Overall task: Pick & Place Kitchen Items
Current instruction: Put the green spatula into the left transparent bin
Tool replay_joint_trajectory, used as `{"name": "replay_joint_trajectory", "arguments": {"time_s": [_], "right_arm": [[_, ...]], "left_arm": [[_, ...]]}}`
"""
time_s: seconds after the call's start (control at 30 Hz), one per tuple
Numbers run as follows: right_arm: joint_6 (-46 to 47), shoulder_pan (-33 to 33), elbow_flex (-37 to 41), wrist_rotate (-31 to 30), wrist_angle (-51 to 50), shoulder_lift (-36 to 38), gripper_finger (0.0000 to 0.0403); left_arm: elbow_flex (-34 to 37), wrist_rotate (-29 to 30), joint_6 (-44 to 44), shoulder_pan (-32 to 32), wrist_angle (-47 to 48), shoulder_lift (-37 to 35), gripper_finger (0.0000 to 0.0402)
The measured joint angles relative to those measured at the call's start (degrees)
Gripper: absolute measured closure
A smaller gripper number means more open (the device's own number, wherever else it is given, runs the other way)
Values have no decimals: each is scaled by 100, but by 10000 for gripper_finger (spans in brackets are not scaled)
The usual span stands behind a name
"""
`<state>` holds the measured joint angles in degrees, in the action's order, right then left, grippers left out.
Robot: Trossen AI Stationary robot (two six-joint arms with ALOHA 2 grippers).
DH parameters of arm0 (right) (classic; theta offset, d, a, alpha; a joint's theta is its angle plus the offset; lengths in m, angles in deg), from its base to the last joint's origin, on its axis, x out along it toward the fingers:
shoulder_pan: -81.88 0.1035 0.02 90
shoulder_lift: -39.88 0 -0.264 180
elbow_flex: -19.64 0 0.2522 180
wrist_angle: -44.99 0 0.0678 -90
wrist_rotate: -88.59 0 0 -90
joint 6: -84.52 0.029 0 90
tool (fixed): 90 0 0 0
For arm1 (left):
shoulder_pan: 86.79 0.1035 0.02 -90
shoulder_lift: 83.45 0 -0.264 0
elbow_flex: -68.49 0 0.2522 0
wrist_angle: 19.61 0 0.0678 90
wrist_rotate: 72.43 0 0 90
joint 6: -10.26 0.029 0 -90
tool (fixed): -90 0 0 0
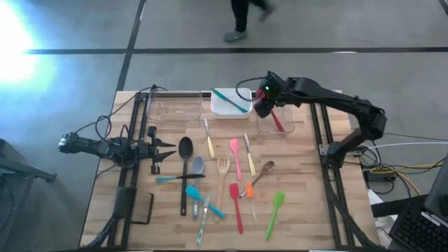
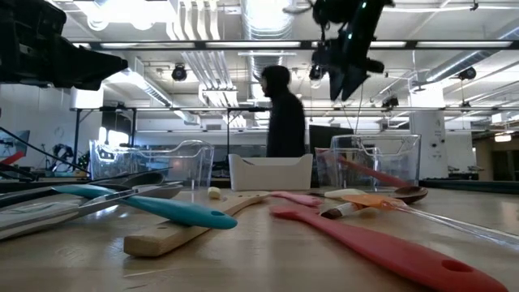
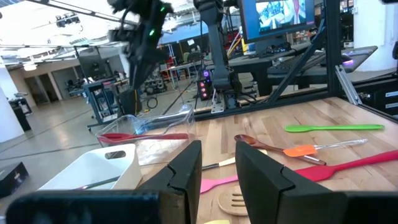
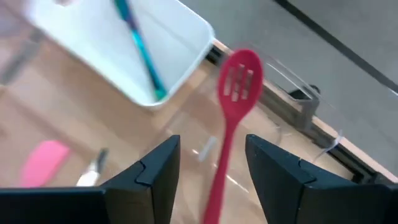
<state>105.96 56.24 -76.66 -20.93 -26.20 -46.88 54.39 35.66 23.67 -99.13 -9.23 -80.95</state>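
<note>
My right gripper [image 1: 262, 105] hangs open above a clear tub [image 1: 276, 122] at the table's far right, high over it in the low view [image 2: 345, 81]. A red slotted spatula [image 4: 233, 106] lies slanting inside that tub, below the gap between the fingers and untouched. A white tub [image 1: 231, 103] beside it holds a teal utensil [image 4: 140, 46]. My left gripper [image 1: 168, 148] waits open and empty at the table's left. Several utensils lie flat mid-table, among them a black ladle [image 1: 185, 168], a wooden fork [image 1: 222, 175], a pink spatula [image 1: 235, 157], another red spatula [image 1: 236, 206] and a green spatula [image 1: 275, 213].
A second clear tub [image 1: 171, 108] stands at the far left of the table. A person [image 2: 284, 113] walks on the floor beyond the far edge. Dark frame rails run along the table's left and right sides.
</note>
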Motion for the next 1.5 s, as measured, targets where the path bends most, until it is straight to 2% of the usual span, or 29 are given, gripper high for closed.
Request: {"name": "replay_joint_trajectory", "arguments": {"time_s": [0.37, 0.63, 1.0, 1.13, 1.5], "right_arm": [[854, 1282, 28, -10, -88, 1130, 260], [1190, 2287, 28, -12, -83, 1552, 282], [1219, 3663, 138, 4, -72, 1544, 313], [1654, 4261, 170, 10, -65, 1504, 323], [2475, 5764, 193, 54, -106, 682, 329]], "left_arm": [[0, 0, -10, 0, 0, 0, 300], [0, 0, -55, 0, 0, 0, 300], [0, 0, -175, 0, 4, 0, 300], [0, -2, -297, 0, 61, 0, 300], [0, -4, -463, 0, 85, 28, 300]]}}
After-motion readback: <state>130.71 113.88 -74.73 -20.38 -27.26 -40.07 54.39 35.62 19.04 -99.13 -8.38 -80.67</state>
